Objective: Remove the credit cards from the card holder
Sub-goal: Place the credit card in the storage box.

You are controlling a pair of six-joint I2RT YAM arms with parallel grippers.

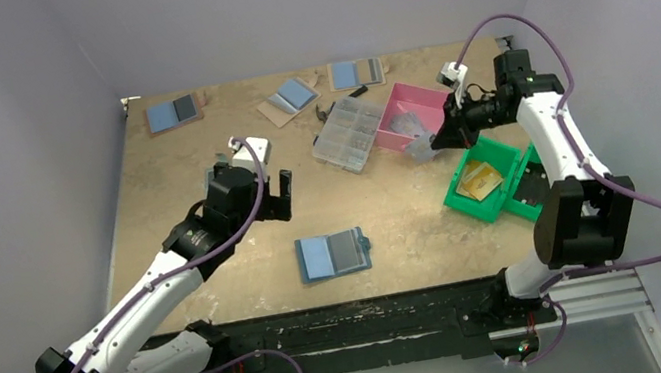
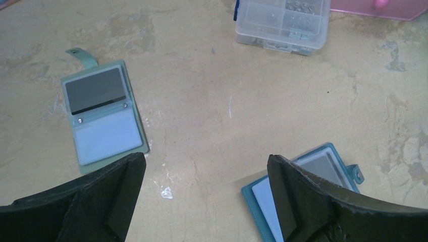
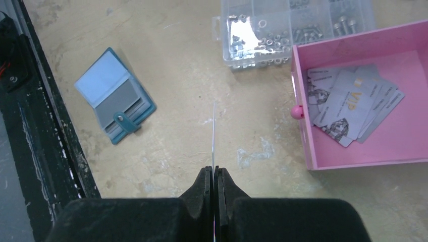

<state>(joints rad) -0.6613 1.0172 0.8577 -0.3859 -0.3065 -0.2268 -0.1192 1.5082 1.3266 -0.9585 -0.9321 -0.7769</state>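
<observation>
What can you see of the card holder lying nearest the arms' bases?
The card holder lies open and flat on the table, near the middle of its front edge. Dark teal edging frames one pale blue half and one grey half. A teal snap strap folds over the grey side. It looks like soft leatherette. Nothing touches it.

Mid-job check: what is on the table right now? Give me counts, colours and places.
card holder: 1, blue and grey, open, near front edge.
other holders: 4, blue, three along far edge, one by left gripper.
organiser box: 1, clear, centre.
pink bin: 1, pink, right of organiser box.
grey cards: several, grey, in pink bin.
green bins: 2, green, right side.
credit card: 1, grey, held over table beside pink bin.
left gripper: open, above table centre-left.
right gripper: shut on credit card.
</observation>
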